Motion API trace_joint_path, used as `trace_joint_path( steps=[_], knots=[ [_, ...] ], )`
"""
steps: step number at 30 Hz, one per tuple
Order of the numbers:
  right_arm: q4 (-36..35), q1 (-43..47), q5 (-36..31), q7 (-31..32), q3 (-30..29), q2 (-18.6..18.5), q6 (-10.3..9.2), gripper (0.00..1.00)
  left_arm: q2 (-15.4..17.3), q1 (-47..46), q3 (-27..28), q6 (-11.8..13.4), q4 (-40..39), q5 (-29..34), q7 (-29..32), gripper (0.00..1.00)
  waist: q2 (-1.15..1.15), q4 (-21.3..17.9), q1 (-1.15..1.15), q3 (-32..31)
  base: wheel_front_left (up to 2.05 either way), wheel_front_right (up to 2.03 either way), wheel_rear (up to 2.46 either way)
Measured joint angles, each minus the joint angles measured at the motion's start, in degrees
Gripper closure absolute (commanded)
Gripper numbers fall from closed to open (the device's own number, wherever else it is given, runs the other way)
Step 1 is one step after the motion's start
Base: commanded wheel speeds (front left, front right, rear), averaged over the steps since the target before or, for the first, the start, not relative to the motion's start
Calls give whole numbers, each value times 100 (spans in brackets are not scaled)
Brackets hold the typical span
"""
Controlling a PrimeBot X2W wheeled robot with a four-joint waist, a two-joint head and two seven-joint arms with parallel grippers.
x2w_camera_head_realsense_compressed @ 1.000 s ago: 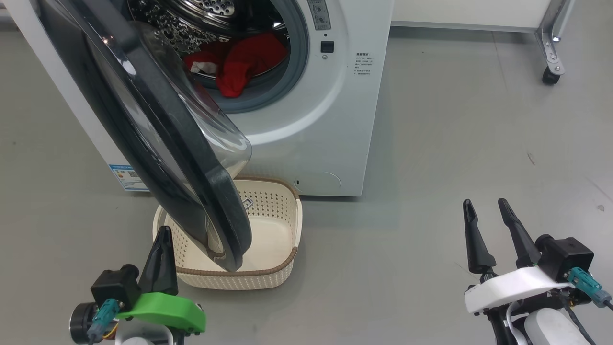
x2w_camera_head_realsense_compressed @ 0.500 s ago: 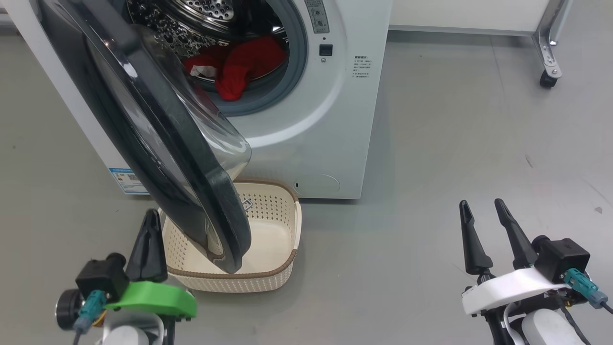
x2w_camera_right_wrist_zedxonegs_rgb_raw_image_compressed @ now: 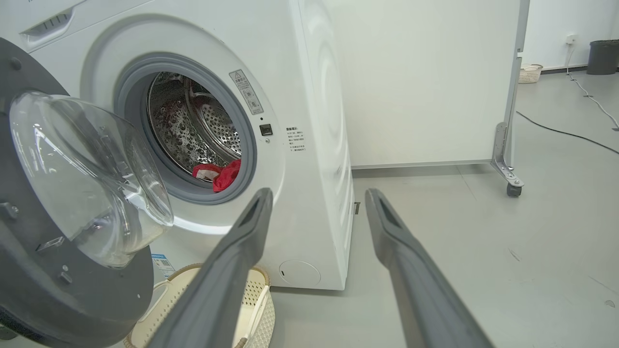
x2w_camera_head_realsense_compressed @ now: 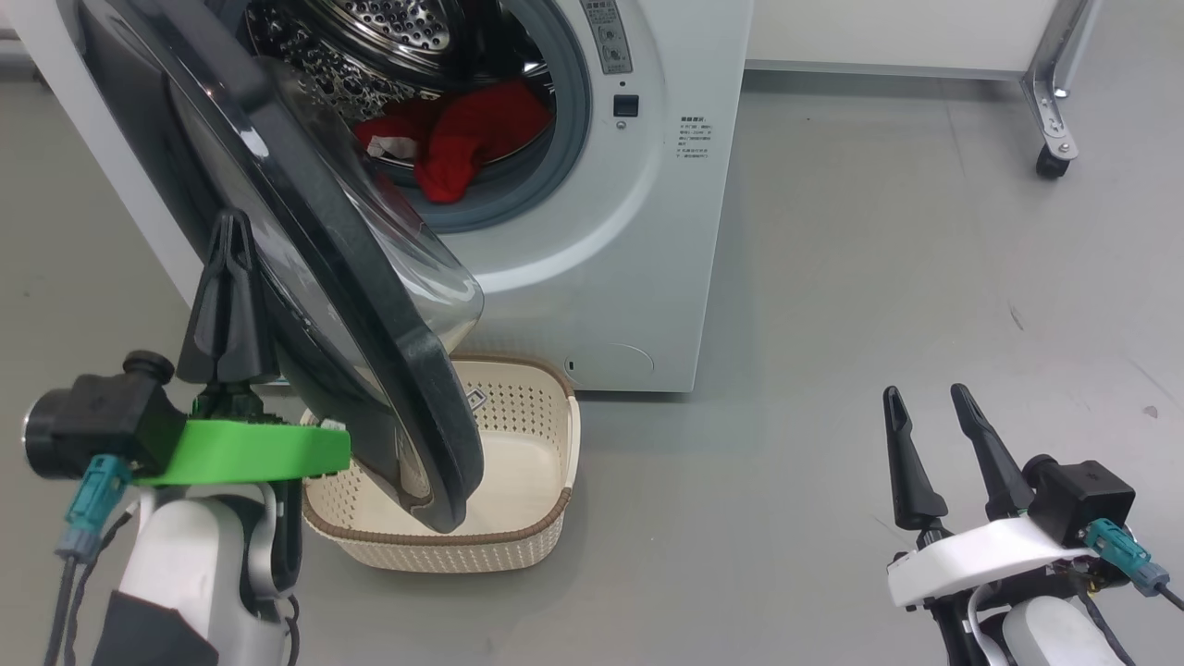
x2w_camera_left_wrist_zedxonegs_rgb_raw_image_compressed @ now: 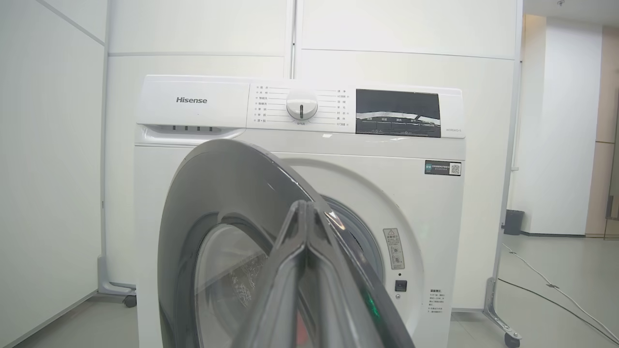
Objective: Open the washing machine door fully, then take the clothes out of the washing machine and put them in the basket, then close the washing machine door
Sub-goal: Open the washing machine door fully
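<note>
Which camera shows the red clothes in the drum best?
Head view: the clothes lie large at the drum's front lip. The right wrist view shows them as a small red patch low in the drum. In the left wrist view the washing machine door covers most of the drum opening.

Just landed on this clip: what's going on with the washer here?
A two-armed robot faces a washing machine whose door stands partly open, swung out above the basket. Its left end effector, shut, is raised beside the door's outer face; whether it touches is unclear. The right end effector is open and empty, off to the side. The red clothes lie inside the machine, and nothing shows in the basket.
</note>
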Motion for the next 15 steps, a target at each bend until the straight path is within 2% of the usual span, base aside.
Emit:
trace_joint_path(
  steps=[11,15],
  knots=[
    [46,-1,-11,0,-47,100,52,0,90,-605,-159,-131,-411,218,-4,100,0,-65,0,-47,0,0,0],
    [57,-1,-48,0,-51,130,53,0,79,-691,-449,-253,-442,249,64,100,0,-92,0,-46,0,0,0]
  ],
)
